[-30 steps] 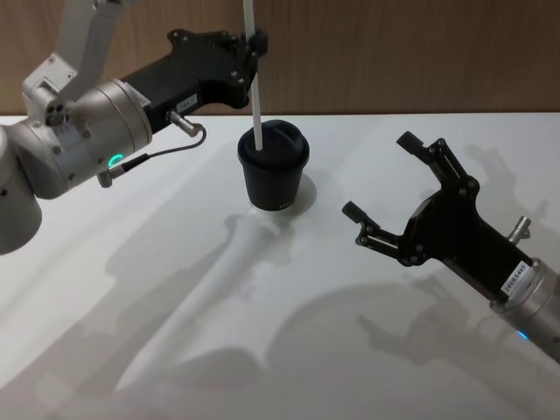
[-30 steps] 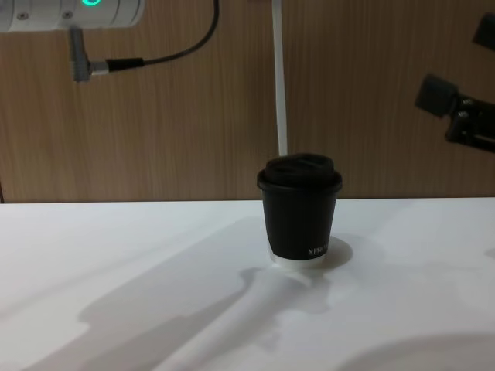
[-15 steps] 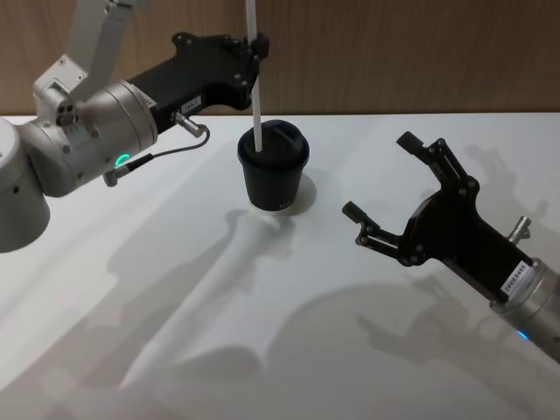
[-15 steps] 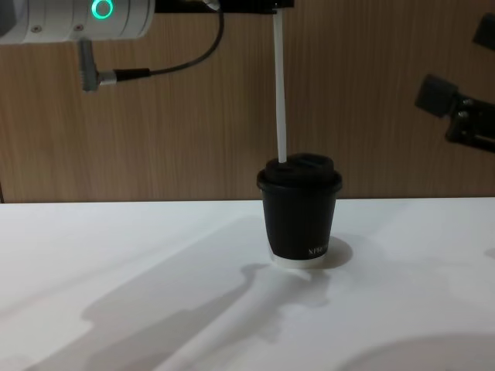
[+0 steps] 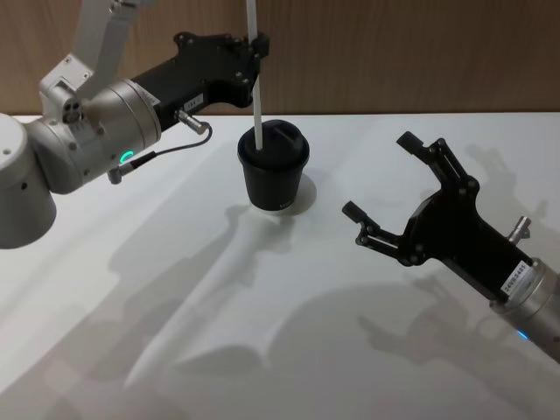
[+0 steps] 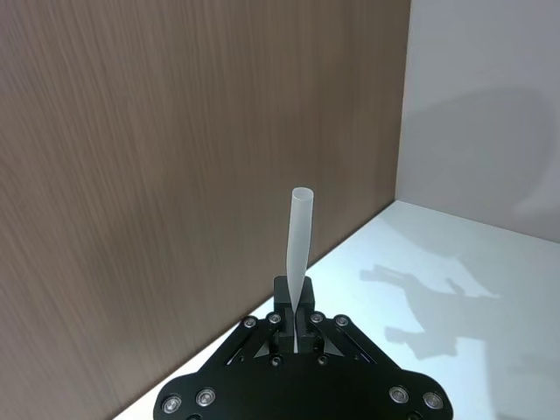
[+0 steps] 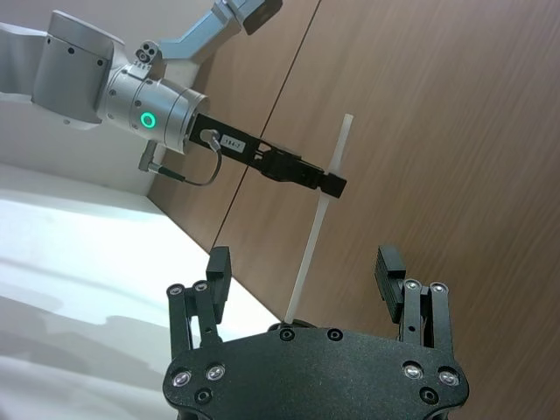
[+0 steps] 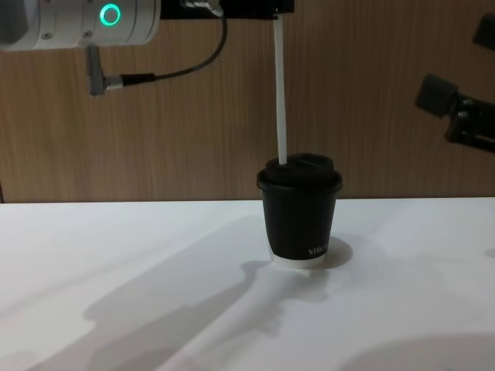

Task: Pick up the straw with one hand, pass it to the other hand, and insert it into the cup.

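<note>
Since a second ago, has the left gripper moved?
Yes. The left gripper has come down: in the chest view the straw reaches lower against the unmoved cup.

The straw [image 5: 256,92], a thin white translucent tube, stands nearly upright, clamped in its upper part by the left tool [image 5: 256,44]. Its lower end meets the domed lid of the black cup [image 5: 274,179]. The cup stands upright on the worktop [image 5: 131,289], and the right tool [image 5: 378,175] hangs nearby with jaws spread.
</note>
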### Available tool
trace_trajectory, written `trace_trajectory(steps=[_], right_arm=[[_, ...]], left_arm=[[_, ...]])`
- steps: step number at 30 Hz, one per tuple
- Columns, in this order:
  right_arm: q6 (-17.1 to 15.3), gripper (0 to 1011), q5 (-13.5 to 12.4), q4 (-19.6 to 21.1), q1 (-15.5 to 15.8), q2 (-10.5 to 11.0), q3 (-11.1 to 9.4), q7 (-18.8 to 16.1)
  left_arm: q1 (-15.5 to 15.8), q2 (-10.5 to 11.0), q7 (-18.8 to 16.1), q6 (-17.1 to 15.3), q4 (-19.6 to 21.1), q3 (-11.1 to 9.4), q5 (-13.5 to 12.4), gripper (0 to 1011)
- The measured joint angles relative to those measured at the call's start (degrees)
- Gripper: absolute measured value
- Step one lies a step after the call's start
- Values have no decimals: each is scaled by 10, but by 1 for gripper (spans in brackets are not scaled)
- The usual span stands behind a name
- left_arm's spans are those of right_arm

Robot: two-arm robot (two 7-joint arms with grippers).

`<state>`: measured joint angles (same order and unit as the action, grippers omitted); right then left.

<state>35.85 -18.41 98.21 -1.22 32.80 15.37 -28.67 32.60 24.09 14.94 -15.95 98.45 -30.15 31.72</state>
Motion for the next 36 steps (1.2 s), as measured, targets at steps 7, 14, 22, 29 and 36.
trace_trajectory(steps=[7,14,22,29,36], right_arm=[[0,1001,0,0,0,0,0,0],[0,1001,0,0,0,0,0,0],[0,1001,0,0,0,0,0,0],[0,1001,0,0,0,0,0,0],[0,1001,0,0,0,0,0,0]], left_arm=[[0,-4,0,-2,-6,1,-4,19],[0,-12,3,-3,-17,1,-6,19],[0,-22,4,3,-31,2,-10,19],[-1,-28,3,7,-43,2,-18,19],[-3,-33,2,10,-49,4,-23,19]])
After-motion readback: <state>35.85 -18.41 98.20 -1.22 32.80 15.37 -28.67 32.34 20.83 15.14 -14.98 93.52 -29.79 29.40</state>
